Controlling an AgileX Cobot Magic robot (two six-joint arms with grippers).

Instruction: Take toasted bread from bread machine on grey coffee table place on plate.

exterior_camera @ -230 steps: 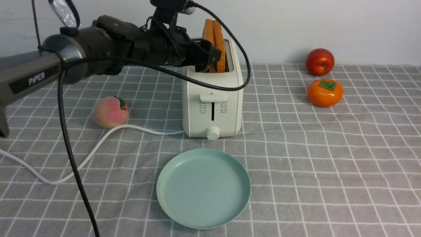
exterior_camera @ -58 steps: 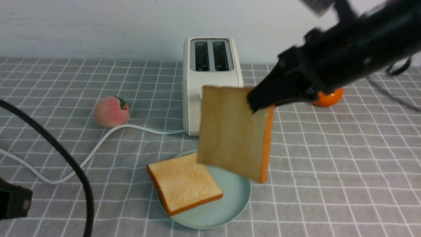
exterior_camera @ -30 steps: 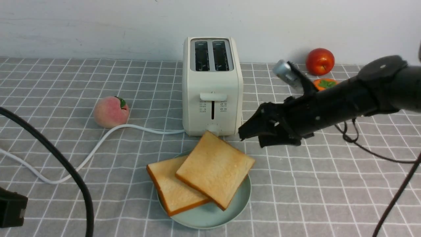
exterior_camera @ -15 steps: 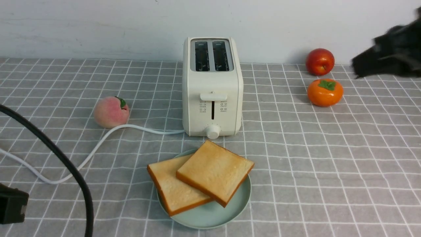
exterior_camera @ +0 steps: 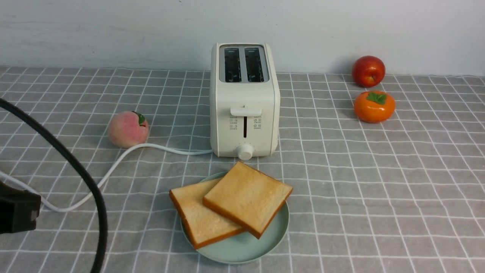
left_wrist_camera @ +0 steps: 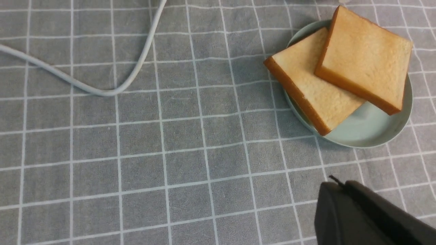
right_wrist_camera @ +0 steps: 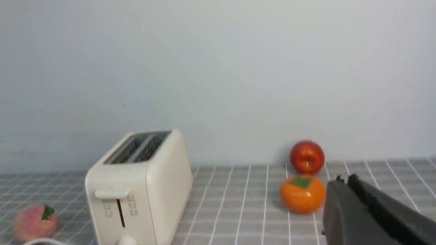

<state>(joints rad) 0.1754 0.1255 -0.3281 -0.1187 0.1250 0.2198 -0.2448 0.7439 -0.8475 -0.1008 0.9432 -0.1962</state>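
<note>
Two slices of toasted bread lie on the mint-green plate (exterior_camera: 246, 246) in front of the bread machine (exterior_camera: 245, 100), whose two slots are empty. The upper slice (exterior_camera: 248, 197) leans across the lower slice (exterior_camera: 197, 218). Both also show in the left wrist view, the upper slice (left_wrist_camera: 366, 58) over the lower one (left_wrist_camera: 313, 85) on the plate (left_wrist_camera: 368, 132). My left gripper (left_wrist_camera: 340, 185) is shut and empty, above the grey coffee table (exterior_camera: 379, 189), to the left of the plate. My right gripper (right_wrist_camera: 344, 180) is shut and empty, raised, well right of the bread machine (right_wrist_camera: 143, 190).
A peach (exterior_camera: 127, 129) lies left of the toaster, beside its white cord (exterior_camera: 113, 167). A red apple (exterior_camera: 368, 71) and an orange persimmon (exterior_camera: 374, 106) sit at the back right. A black part of my left arm (exterior_camera: 17, 212) and its cable (exterior_camera: 75, 170) show at the lower left.
My right gripper let go of the second slice on the plate, drew back up to the right and left the front view. The slices have not moved since.
</note>
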